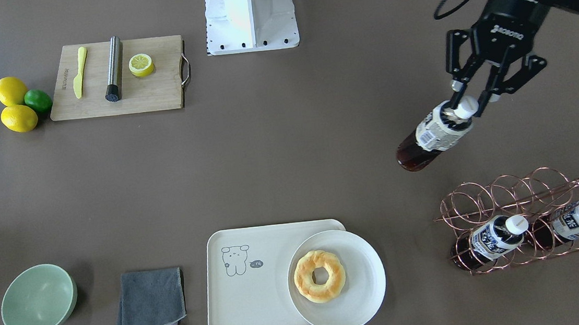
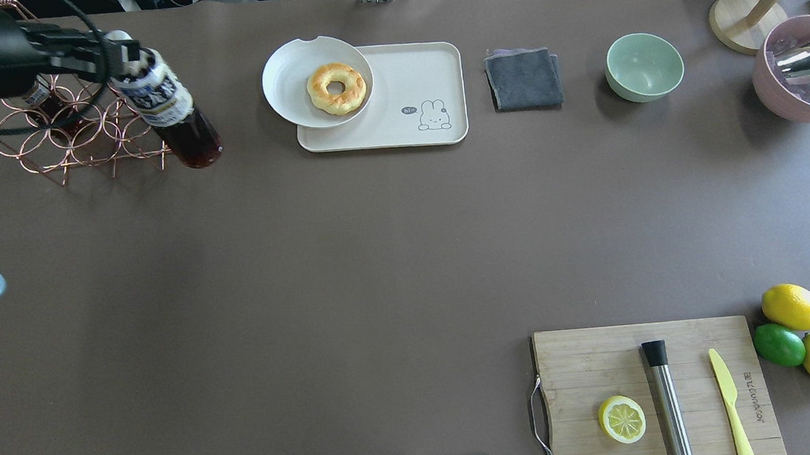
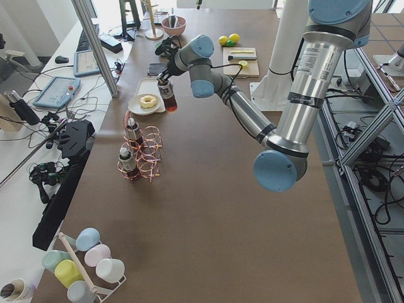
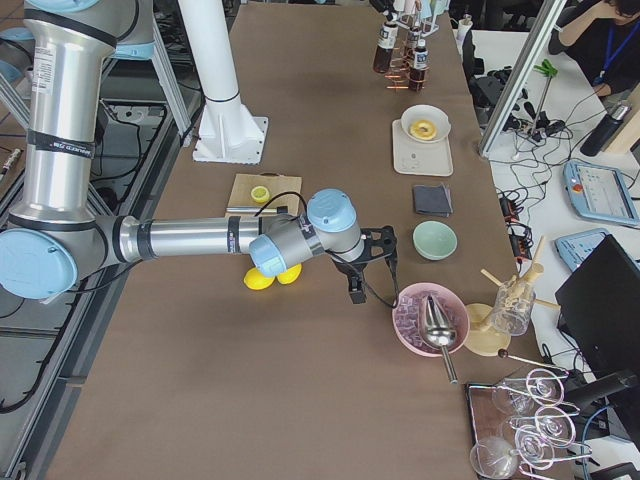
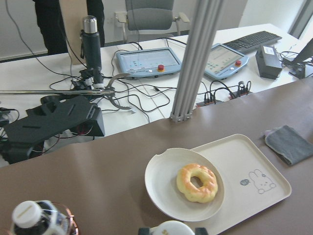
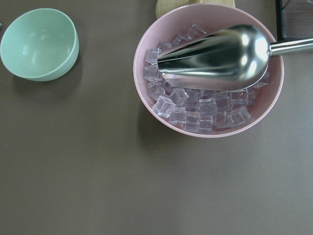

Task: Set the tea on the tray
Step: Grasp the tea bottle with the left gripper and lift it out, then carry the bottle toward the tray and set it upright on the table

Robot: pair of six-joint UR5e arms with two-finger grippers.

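Observation:
My left gripper (image 1: 465, 107) is shut on the neck of the tea bottle (image 1: 434, 137), just under its white cap. The bottle hangs tilted, above the table, beside the copper rack. In the overhead view the gripper (image 2: 118, 53) and bottle (image 2: 170, 108) are left of the tray. The cream tray (image 1: 248, 292) with its line-drawn animal lies at the table's far edge from the robot; it also shows in the overhead view (image 2: 429, 74) and the left wrist view (image 5: 244, 161). My right gripper (image 4: 372, 265) shows only in the exterior right view, over the table near a pink bowl; I cannot tell whether it is open or closed.
A white plate (image 1: 357, 303) with a doughnut (image 1: 320, 276) overlaps one end of the tray. A copper wire rack (image 1: 508, 201) holds two identical bottles. A grey cloth (image 1: 149, 301), green bowl (image 1: 38, 299), cutting board (image 1: 157, 93) and pink ice bowl (image 6: 208, 68) also stand on the table.

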